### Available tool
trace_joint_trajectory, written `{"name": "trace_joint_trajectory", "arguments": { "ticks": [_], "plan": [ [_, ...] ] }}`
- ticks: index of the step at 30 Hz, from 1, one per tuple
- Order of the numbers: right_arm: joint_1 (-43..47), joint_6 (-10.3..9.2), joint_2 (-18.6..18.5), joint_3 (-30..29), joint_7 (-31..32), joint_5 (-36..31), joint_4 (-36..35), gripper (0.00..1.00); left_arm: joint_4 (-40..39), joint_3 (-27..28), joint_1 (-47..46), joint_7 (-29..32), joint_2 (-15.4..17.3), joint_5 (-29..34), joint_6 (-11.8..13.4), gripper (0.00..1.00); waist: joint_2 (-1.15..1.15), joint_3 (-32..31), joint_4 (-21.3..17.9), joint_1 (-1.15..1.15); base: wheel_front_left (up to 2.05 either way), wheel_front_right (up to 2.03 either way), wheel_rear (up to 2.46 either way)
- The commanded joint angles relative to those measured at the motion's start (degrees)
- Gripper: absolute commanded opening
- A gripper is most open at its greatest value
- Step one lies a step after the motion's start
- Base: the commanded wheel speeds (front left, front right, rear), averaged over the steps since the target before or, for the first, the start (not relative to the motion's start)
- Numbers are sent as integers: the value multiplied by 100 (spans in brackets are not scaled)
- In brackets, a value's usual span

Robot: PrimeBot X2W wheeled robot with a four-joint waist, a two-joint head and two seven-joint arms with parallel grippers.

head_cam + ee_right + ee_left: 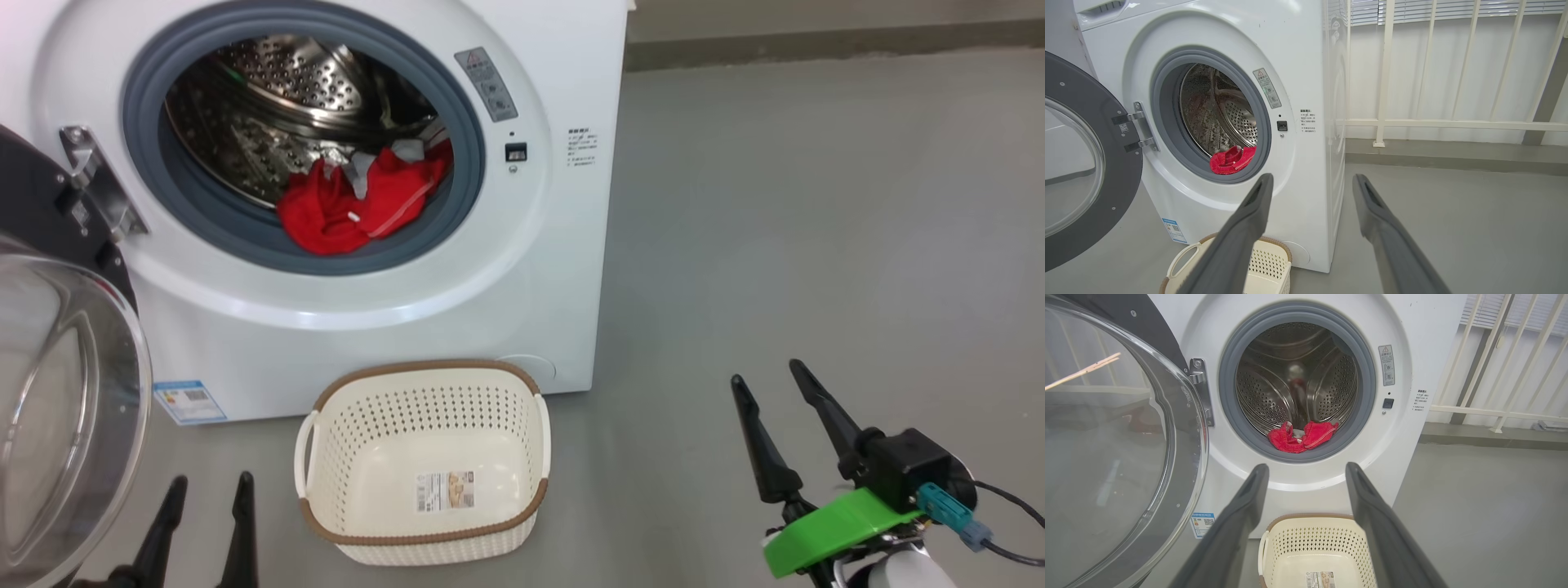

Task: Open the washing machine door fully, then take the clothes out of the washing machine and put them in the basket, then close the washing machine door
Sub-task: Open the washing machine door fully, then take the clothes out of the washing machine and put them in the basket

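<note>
The white washing machine stands ahead with its door swung wide open to the left, glass bowl facing me. Red clothes with a pale cloth piece lie at the drum's front lip, seen too as clothes and clothes. The cream basket sits on the floor below the opening, with nothing but its sticker inside. My left gripper is open, low, left of the basket near the door. My right gripper is open over bare floor to the right of the machine. In the wrist views the left gripper and right gripper hold nothing.
Grey floor spreads to the right of the machine. A white railing and a low kerb run behind it. The open door takes up the room at the left.
</note>
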Motion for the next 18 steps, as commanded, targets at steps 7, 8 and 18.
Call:
{"name": "trace_joint_trajectory", "arguments": {
  "ticks": [7, 8, 18],
  "plan": [
    [157, 36, 9, -143, -36, -103, -287, 100, 70, 244, 116, -108, 59, 193, 82, 100, 0, -202, -65, 0, 0, 0, 0],
    [172, 36, 9, -150, -36, -104, -299, 100, 76, 260, 135, -109, 60, 200, 92, 100, 0, -203, -69, 0, 0, 0, 0],
    [220, 36, 9, -207, -36, -91, -365, 100, 8, 345, 205, -115, 64, 254, 89, 100, 0, -133, -69, 0, 0, 0, 0]
  ]
}}
